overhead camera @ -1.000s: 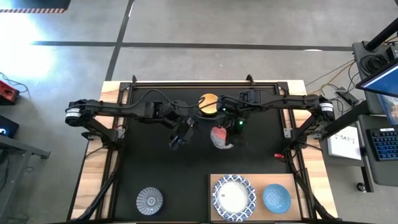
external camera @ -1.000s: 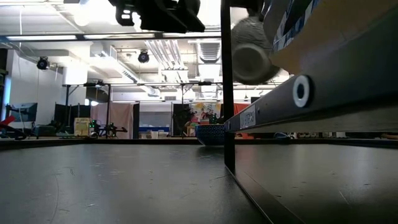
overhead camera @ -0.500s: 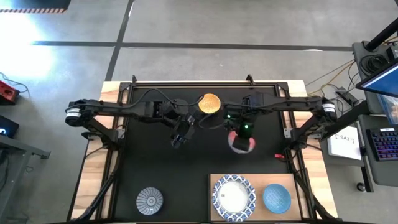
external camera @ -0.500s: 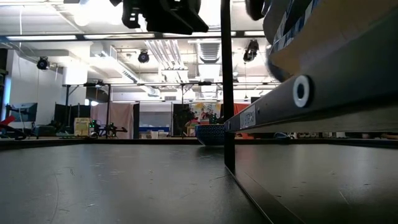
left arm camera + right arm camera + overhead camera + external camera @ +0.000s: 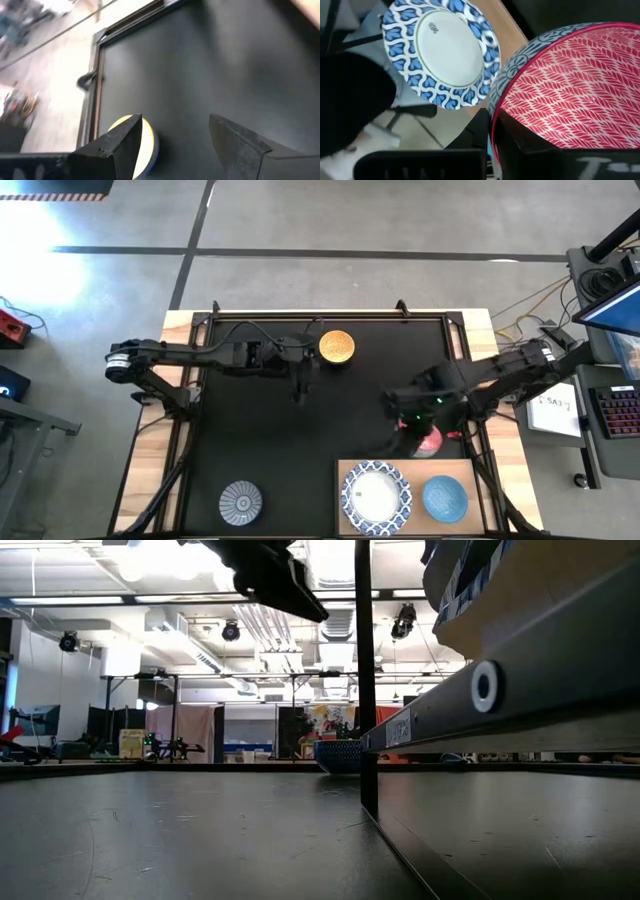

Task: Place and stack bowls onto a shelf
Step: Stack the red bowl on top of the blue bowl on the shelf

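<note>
A black mat [image 5: 250, 450] covers the table, with the shelf [image 5: 462, 472] at its near right edge holding a white plate [image 5: 376, 496] and a blue bowl [image 5: 445, 498]; a grey bowl [image 5: 240, 501] sits near left. Just behind the shelf, the right gripper [image 5: 425, 438] is clamped on the red bowl [image 5: 570, 85]. Farther back, the left gripper [image 5: 300, 392] hangs wide open and empty beside the yellow bowl [image 5: 336, 347].

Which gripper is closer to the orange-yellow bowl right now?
Left. The left gripper, open and empty, hovers just beside the orange-yellow bowl at the mat's far edge. The right gripper is well away near the shelf, shut on the pink-red bowl.
</note>
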